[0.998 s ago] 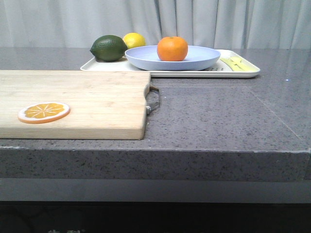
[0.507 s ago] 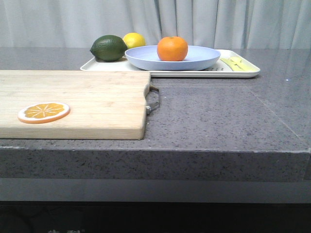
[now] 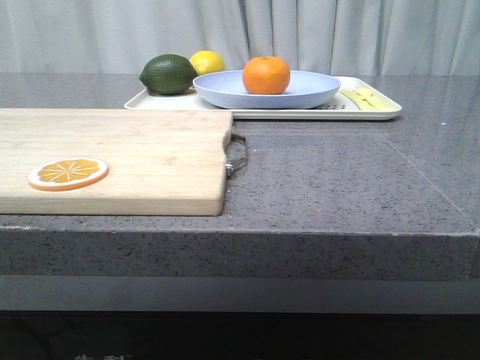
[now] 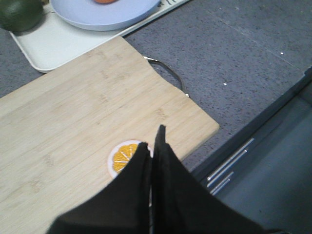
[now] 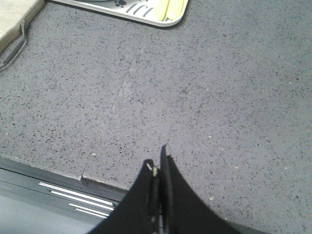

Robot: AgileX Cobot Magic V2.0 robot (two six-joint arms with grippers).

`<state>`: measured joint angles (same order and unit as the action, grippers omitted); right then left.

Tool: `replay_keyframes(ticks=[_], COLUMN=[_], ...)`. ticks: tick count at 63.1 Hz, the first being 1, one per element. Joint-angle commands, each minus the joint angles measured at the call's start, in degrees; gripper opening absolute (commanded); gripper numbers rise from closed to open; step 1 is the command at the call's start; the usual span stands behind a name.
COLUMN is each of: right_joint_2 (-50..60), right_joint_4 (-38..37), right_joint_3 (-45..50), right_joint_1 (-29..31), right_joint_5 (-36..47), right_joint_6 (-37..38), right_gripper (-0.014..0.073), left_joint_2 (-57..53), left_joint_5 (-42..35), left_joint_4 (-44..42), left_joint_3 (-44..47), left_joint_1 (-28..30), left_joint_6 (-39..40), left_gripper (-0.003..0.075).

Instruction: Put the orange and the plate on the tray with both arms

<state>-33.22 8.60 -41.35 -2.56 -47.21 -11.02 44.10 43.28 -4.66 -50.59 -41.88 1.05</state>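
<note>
orange: sits in the middle of the plate (image 3: pixel 266 90), far side of the counter (image 3: pixel 337 180), stem dot up. Orange (image 3: pixel 266 75) rests in the shallow dish so it can't roll off.
plate: lies flat on the tray (image 3: pixel 375 111), roughly centre, rim overhanging nothing I can see. Wide base = stable carrier for the fruit.
tray: at the back of the counter, just behind the cutting board (image 3: pixel 135 157); front-left part hidden by the board. Also holds a dark green fruit (image 3: pixel 168 74) and a lemon (image 3: pixel 207 61), both at the plate's left.
task status: judging from the layout, both items are on the tray already; looks done, nothing left to move.
left gripper: fingers pressed together, empty, pulled back near the counter's front edge, above the board beside the orange slice (image 4: pixel 122 158). Left gripper (image 4: pixel 151 146) is well apart from the tray, prob. parked clear.
right gripper: fingers closed too, holding nothing, over bare counter near the front edge. Right gripper (image 5: pixel 157 163) is far from the tray.
board: metal loop handle (image 3: pixel 237 154) points toward the robot's right; slice lies flat near the front-left.
writing: dark print + a paw-like mark on the tray by the yellow-green patch (image 5: pixel 170 7); too cropped to read. No brand seen elsewhere.
</note>
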Motion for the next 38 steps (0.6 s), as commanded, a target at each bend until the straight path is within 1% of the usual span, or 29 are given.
replay_keyframes(ticks=[1,7,12,19,31,38], right_joint_2=[0.0,0.0,0.0,0.0,0.0,0.0], right_joint_4=[0.5,0.5,0.5,0.5,0.5,0.5], right_joint_3=[-1.4,-1.4,-1.4,-1.4,-1.4,-1.4], right_joint_1=[0.1,0.1,0.1,0.1,0.1,0.1], right_joint_5=[3.3,3.3,3.3,3.3,3.3,3.3], right_joint_6=[-0.6,-0.6,-0.6,-0.6,-0.6,-0.6], right_gripper=[-0.0068,-0.0068,-0.0068,-0.0068,-0.0068,-0.0068], left_joint_2=[-4.0,-9.7,-15.6,-23.6,-35.2,-39.5], left_joint_5=[-7.7,-13.1,-19.0,-25.5,-32.3,-34.4], left_joint_4=[-1.2,-1.0,-1.0,-0.6,3.4,5.2], left_joint_3=[1.8,7.7,14.0,22.6,35.1,40.7], left_joint_1=[3.8,9.8,15.7,22.1,32.4,36.0], left_joint_6=[0.8,0.8,0.8,0.8,0.8,0.8], left_gripper=[-0.0017,-0.0017,-0.0017,-0.0017,-0.0017,-0.0017])
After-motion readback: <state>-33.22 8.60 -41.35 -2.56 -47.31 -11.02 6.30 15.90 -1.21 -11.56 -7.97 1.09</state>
